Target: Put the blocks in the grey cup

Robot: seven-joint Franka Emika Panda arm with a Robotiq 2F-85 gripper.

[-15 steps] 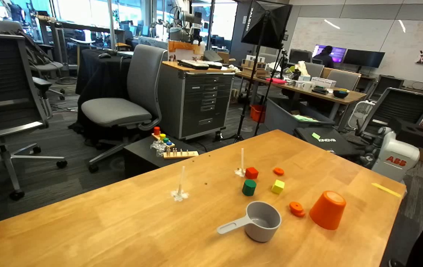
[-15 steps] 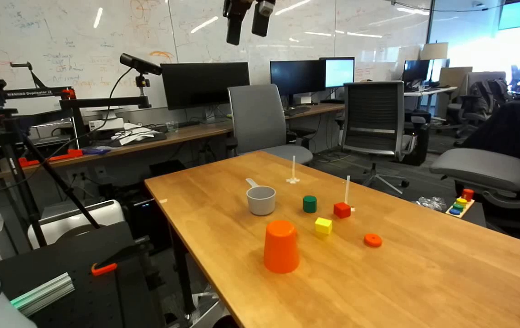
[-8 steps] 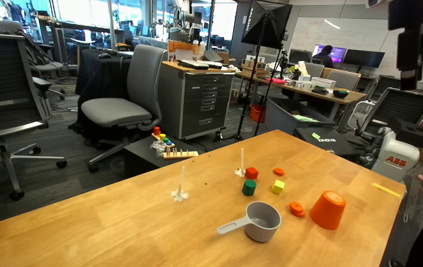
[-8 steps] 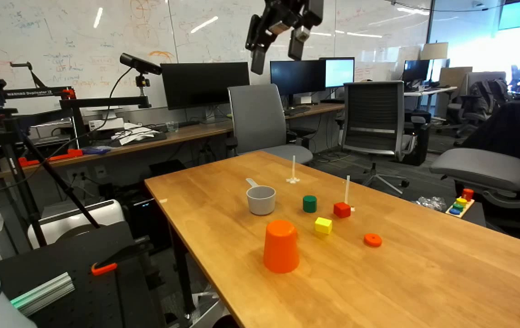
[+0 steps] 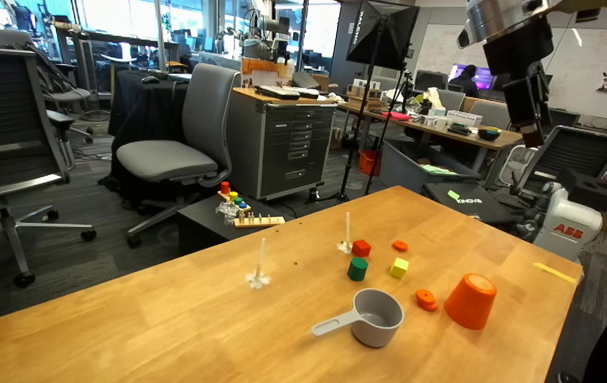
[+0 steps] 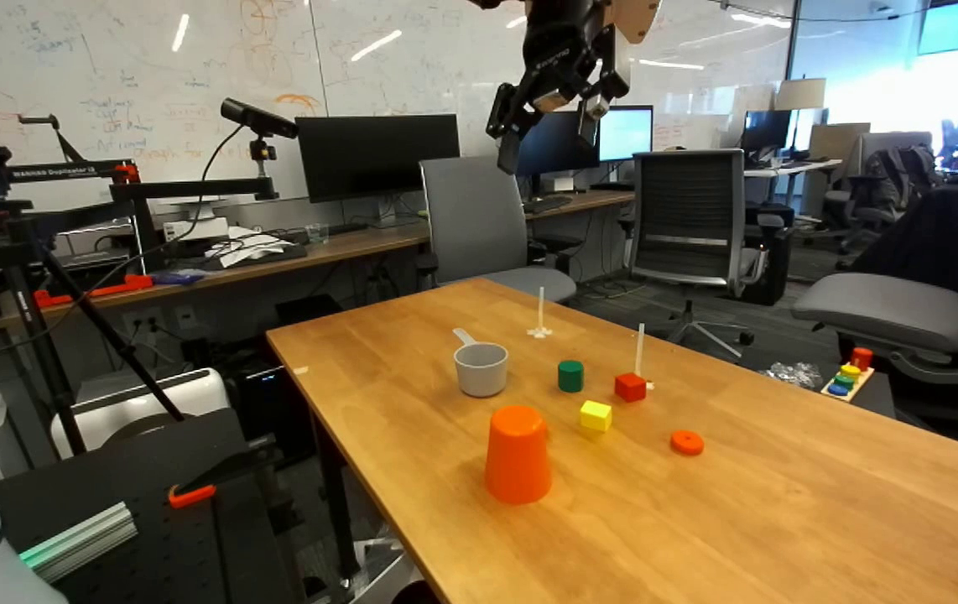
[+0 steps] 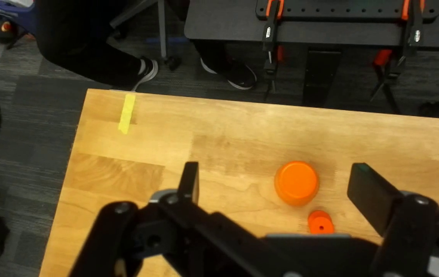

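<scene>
My gripper (image 7: pixel 275 176) is open and empty, high above the table; it shows in both exterior views (image 5: pixel 536 134) (image 6: pixel 548 147). The grey cup (image 5: pixel 377 322) stands upright and looks empty, its handle pointing away; it also shows in the other camera's exterior view (image 6: pixel 481 371). A green cylinder (image 5: pixel 357 269), a red cube (image 5: pixel 361 248), a yellow cube (image 5: pixel 399 268) and a flat orange disc (image 5: pixel 400 246) lie loose beside it. Two orange discs (image 5: pixel 426 300) overlap near the orange cup; they show partly in the wrist view (image 7: pixel 320 223), below the fingers' gap.
The tapered orange cup (image 5: pixel 471 301) stands upside down near the table edge, and in the wrist view (image 7: pixel 296 182) it lies between the fingers' lines, far below. Two thin upright pegs (image 5: pixel 260 260) (image 5: pixel 347 230) are fixed to the table. Yellow tape (image 7: pixel 127 113) marks a corner.
My gripper has come down from the top edges into both exterior views, moving further over the table. It stays open. A hand with a cup at the right edge has gone. The blocks have not moved.
</scene>
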